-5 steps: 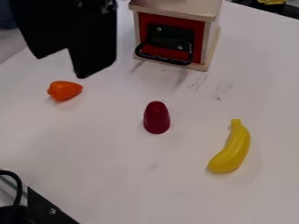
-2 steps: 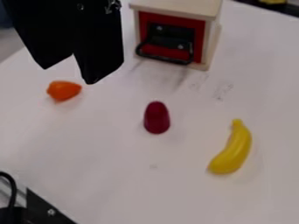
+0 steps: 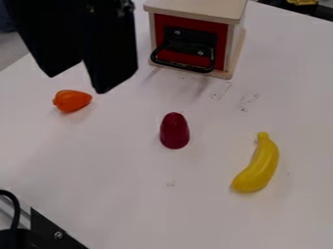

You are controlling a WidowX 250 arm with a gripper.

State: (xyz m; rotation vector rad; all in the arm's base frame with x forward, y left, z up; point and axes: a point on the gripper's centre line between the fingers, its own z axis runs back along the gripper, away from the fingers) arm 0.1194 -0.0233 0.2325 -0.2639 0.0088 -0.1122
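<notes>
Three small toy-like pieces lie on the white table (image 3: 137, 194). Nearest the black gripper (image 3: 75, 84) is the orange piece (image 3: 73, 100), in the left part of the frame, on its side, blunt end to the left and tapered end to the right. From my station I see the gripper hanging at upper left, above the table. Claw state: I cannot tell whether it is released or clenched.

Handling estimate, orange piece: looks like moulded plastic, so I judge it light, stiff and hard to damage. The surface has a slight sheen; I would expect some slip, and rolling if nudged off-centre. Best hold: across the fat middle, a little towards the blunt end, closing square to its long axis. The taper is a poor grip; a squeeze there could squirt it out.

Other items: dark red cone-like piece (image 3: 174, 131) near frame centre, rounded end towards the top of the frame; its narrowing top would make a low hold safer. Yellow banana (image 3: 258, 165) at lower right, curved, likely light; I would take it mid-length. Wooden box (image 3: 195, 9) at upper centre, red front, black handle (image 3: 185, 66).
</notes>
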